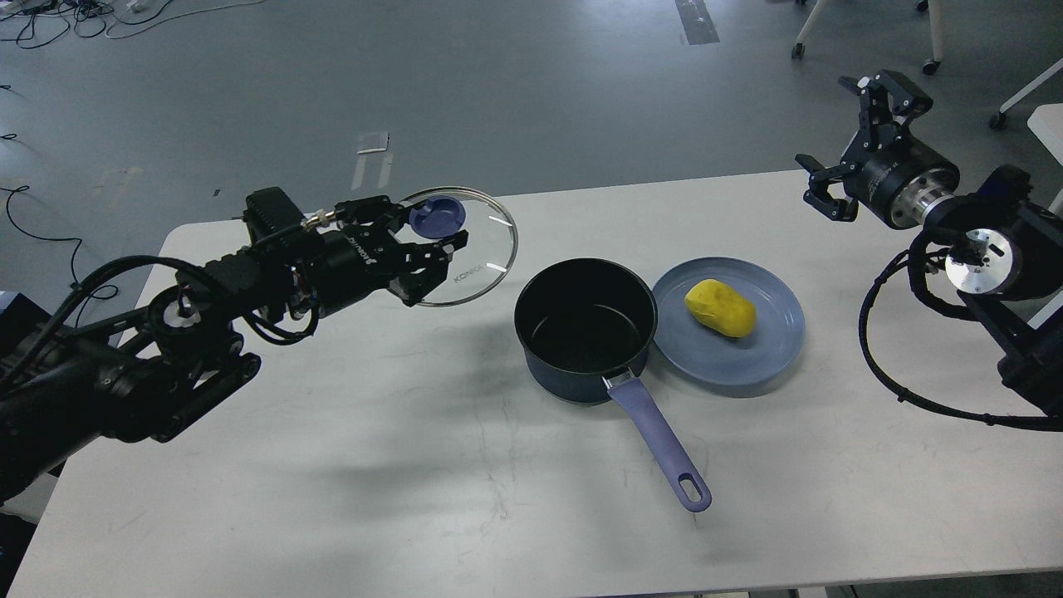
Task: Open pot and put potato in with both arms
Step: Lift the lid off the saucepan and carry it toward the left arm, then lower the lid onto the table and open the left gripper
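The dark navy pot (585, 328) stands open at the table's middle, its black inside empty, its lavender handle (660, 444) pointing toward the front right. My left gripper (423, 241) is shut on the blue knob of the glass lid (473, 249) and holds it in the air, left of the pot. The yellow potato (719, 307) lies on a blue-grey plate (747, 365) touching the pot's right side. My right gripper (847, 141) is open and empty, raised over the table's far right edge, well away from the potato.
The white table (415, 465) spans the view, its far edge just behind the lid. My right arm's looped cable (880, 357) hangs over the table's right side. Chair legs and cables lie on the grey floor beyond.
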